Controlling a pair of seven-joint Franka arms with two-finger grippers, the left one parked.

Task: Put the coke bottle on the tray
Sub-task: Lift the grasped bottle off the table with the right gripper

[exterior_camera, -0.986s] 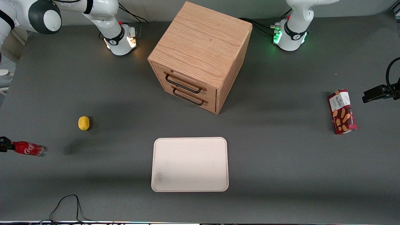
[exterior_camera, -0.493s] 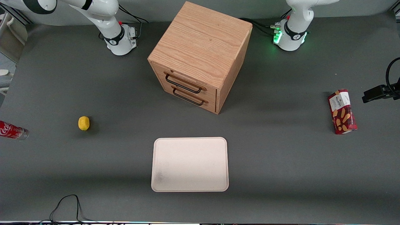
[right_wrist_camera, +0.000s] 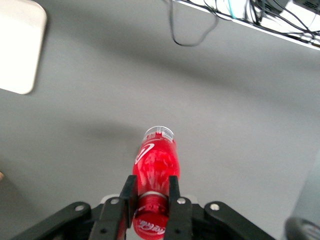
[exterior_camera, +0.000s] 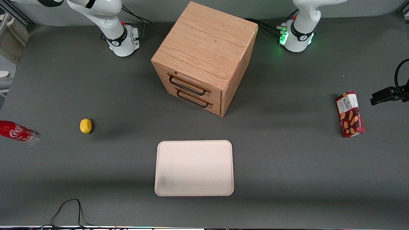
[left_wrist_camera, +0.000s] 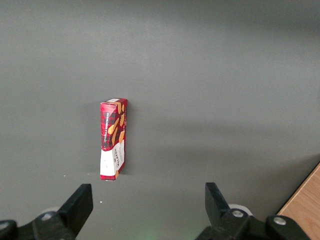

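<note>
Since 0.5 s ago the coke bottle (exterior_camera: 19, 134) has edged back into frame (held in the air), the gripper (right_wrist_camera: 149, 201) fingers clamped on its neck, well apart from the tray (exterior_camera: 194, 167); carrying and placing remain.

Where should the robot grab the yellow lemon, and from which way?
Best from straight above, pinching its narrow middle. The lemon is a small oval lying loose on the table, nothing beside it. For now the pincer is busy, shut on the coke bottle.
</note>
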